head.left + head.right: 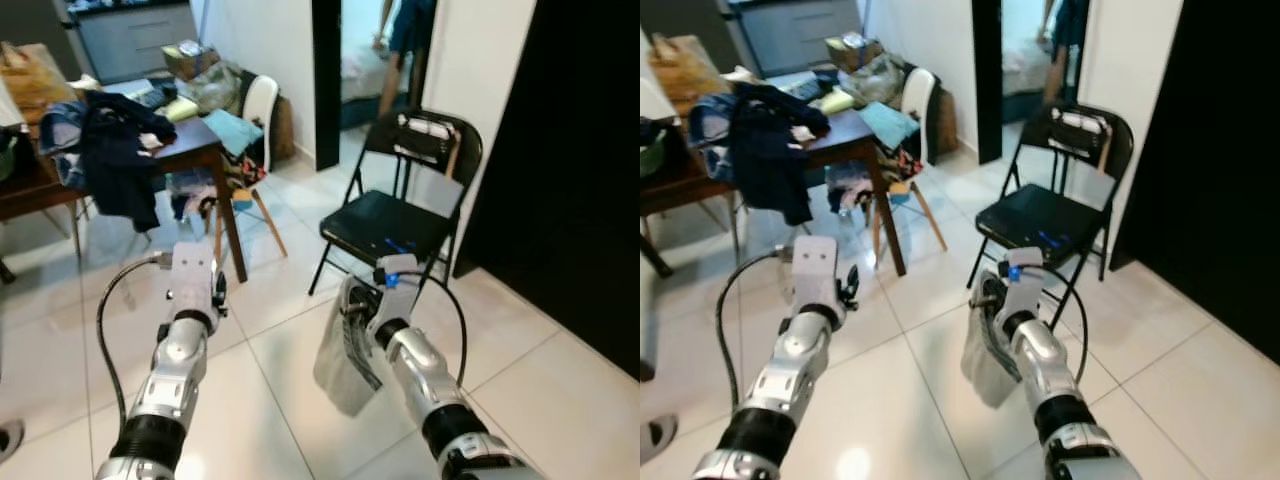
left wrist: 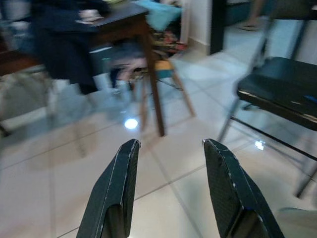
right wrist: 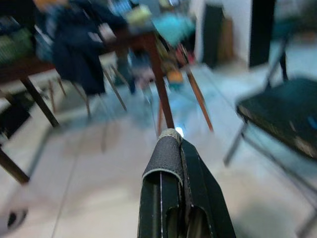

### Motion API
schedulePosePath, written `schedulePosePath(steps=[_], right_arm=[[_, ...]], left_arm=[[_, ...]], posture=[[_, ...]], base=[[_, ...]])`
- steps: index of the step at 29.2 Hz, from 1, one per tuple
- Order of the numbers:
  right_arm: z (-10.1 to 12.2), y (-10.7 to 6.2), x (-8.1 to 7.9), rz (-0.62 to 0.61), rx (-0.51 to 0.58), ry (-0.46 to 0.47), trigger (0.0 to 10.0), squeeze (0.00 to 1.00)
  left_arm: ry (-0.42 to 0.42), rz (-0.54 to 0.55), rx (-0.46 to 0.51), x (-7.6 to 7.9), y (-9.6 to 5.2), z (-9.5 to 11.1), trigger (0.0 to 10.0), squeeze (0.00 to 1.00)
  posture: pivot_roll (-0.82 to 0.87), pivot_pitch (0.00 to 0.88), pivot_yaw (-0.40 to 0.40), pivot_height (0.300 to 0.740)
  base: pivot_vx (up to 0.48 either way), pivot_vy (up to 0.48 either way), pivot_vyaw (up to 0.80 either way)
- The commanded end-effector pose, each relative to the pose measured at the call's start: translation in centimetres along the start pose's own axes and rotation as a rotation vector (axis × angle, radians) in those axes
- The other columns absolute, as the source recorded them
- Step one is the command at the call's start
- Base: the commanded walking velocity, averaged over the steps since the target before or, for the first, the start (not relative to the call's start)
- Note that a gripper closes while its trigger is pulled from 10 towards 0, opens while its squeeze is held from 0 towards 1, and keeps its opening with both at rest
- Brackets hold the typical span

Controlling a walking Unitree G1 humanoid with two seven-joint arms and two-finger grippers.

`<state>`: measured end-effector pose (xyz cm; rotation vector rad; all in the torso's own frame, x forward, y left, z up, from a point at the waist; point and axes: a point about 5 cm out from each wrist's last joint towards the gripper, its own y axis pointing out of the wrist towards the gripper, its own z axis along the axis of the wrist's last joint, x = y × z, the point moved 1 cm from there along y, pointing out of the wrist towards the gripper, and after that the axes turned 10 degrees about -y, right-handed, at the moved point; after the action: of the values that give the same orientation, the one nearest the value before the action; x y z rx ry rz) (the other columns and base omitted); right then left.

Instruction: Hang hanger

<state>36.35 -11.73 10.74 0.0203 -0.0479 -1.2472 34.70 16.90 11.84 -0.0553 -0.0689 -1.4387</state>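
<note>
My right gripper (image 3: 171,144) is pressed fully together, its two black fingers (image 3: 163,168) meeting at the tips with no gap between them; in the head views a grey cloth (image 1: 340,365) hangs down just beside that wrist, though I cannot tell what exactly is pinched between the fingers or whether a hanger is inside the cloth. My left gripper (image 2: 171,144) is spread wide and holds nothing, the tiled floor (image 2: 59,173) showing between its two fingers (image 2: 119,183). Both arms are raised in front of me over the pale tiles, the left one at about 9 o'clock from the right. Just beyond my right gripper, at about 1 o'clock, stands a black folding chair (image 1: 385,222) with a blue mark on its seat, and across its backrest lies what looks like a hanger (image 1: 427,130), pale with a wooden part, too small to make out clearly. At about 11 o'clock a dark wooden table (image 1: 190,145) carries a heap of dark blue clothes (image 1: 115,150) that drapes over its edge, with a white chair (image 1: 258,105) tucked behind it and more clutter against the wall. At 12 o'clock, well apart from me, a doorway opens, and a person's legs (image 1: 395,60) stand in it.
</note>
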Motion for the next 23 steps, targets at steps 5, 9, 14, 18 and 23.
schedulePosePath(steps=[5, 9, 14, 18, 23], right_arm=[[4.4, 1.3, -1.8, 0.135, 0.153, -0.061, 10.0, 0.0], [4.5, 1.2, -2.7, 0.18, 0.159, -0.072, 10.0, 0.0], [5.3, 1.5, -2.8, 0.153, 0.179, -0.022, 10.0, 0.0], [5.6, 1.5, -2.7, 0.141, 0.187, -0.013, 10.0, 0.0], [5.9, 1.2, -2.4, 0.138, 0.19, 0.095, 10.0, 0.0]], left_arm=[[-0.06, -0.049, 0.067, 0.8, 0.4, 2.5, 10.0, 0.0], [-0.063, -0.098, 0.071, 1.7, 0.4, 3.2, 10.0, 0.0], [-0.086, -0.107, 0.087, 2.0, 0.5, 4.2, 10.0, 0.0], [-0.088, -0.108, 0.092, 2.1, 0.7, 4.4, 10.0, 0.0], [-0.101, -0.116, 0.099, 2.4, 0.7, 5.0, 10.0, 0.0]], posture=[[-0.04, 0.024, 0.017, 0.74], [-0.03, 0.02, 0.02, 0.74], [-0.04, 0.026, 0.024, 0.74], [-0.04, 0.026, 0.024, 0.74], [-0.04, 0.021, 0.024, 0.74]], base=[[0.0, 0.0, 0.76], [0.089, 0.0, 0.31], [0.37, 0.0, 0.0], [0.39, 0.0, 0.0], [0.389, 0.0, 0.0]])
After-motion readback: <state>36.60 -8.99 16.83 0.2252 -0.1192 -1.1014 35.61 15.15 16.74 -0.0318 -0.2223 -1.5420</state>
